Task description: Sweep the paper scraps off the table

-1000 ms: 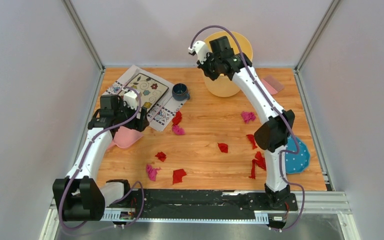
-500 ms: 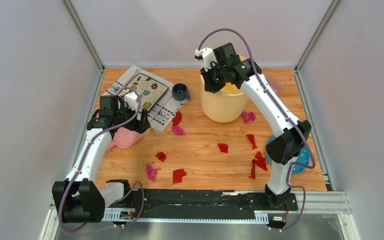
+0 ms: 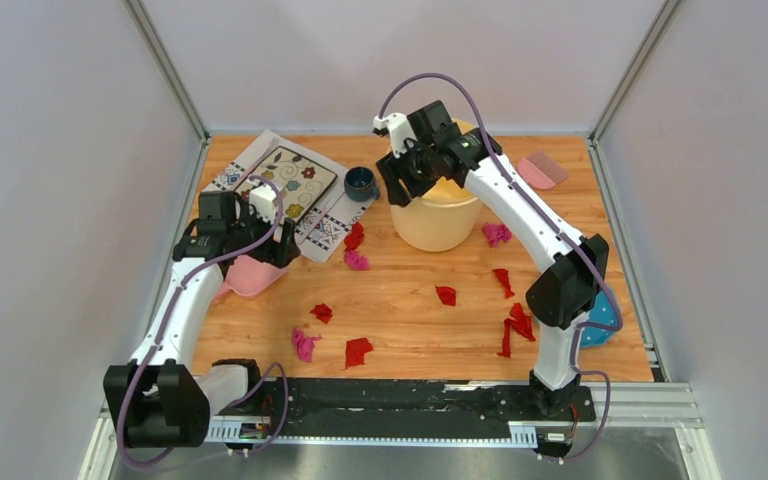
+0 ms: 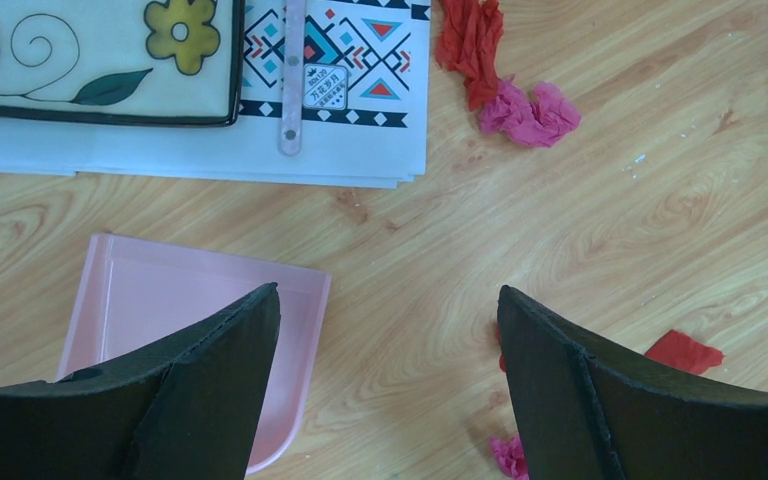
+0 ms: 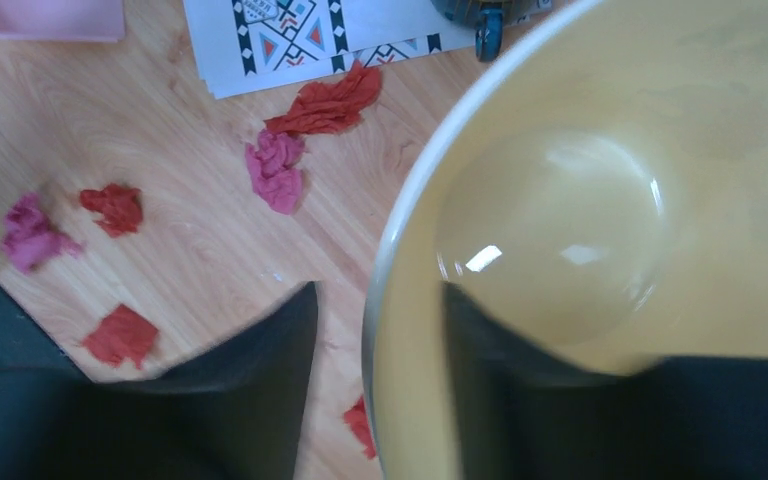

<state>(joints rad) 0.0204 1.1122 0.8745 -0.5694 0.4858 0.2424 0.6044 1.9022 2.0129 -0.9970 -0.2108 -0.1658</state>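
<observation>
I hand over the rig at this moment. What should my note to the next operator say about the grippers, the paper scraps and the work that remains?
Left gripper: open, empty, above the pink dustpan near the placemat.
Right gripper: jaws astride the rim of the yellow bucket, with a gap at the outer finger, so open, not clamping.
Paper scraps: scattered over the table; none visible in dustpan or bucket.
Done: nothing swept.
Left: all scraps. The pink brush lies at the far right corner, not held.
</observation>
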